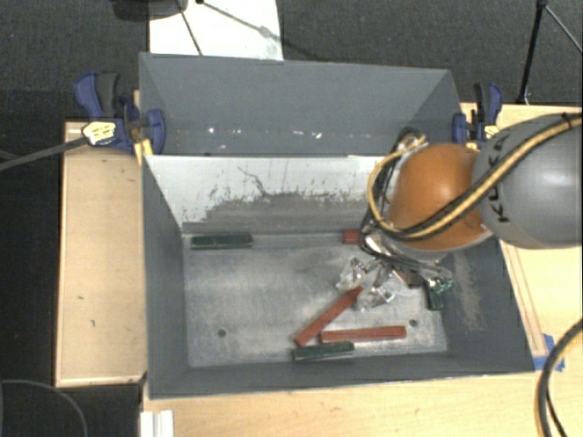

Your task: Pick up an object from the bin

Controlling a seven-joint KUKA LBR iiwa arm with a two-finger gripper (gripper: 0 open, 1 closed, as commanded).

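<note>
- Camera view, lower middle of the frame: a reddish-brown stick (326,320) lies slantwise on the bin floor, its lower end pointing to the lower left and its upper end rising toward the right.
- At that upper end sits the gripper (369,282), its bright metal parts low over the floor and right at the tip of the stick; whether it touches the stick cannot be told.
- How far the claw is open cannot be made out, and nothing can be seen held in it.
- Just below the slanted stick, a second red stick (363,334) lies nearly level, close to the front wall.
- Beside that one, a little lower and to the left, a dark green stick (322,353) lies along the foot of the front wall.
- Right of the gripper, a small dark green piece (436,294) shows under the wrist; whether it is loose or belongs to the robot cannot be told.
- Above the gripper, a small red piece (351,237) lies at the foot of the back slope.
- Well apart, at the left of the floor, a dark green bar (220,240) lies level along that same back edge.
- Over the gripper bulges the round orange cover (435,198) of the wrist, looped with yellow and black cables (387,209).
- From there the grey arm (547,198) runs off toward the right edge of the frame.
- Around all of it stands the grey bin (273,107), its back slope scuffed with dark marks.
</note>
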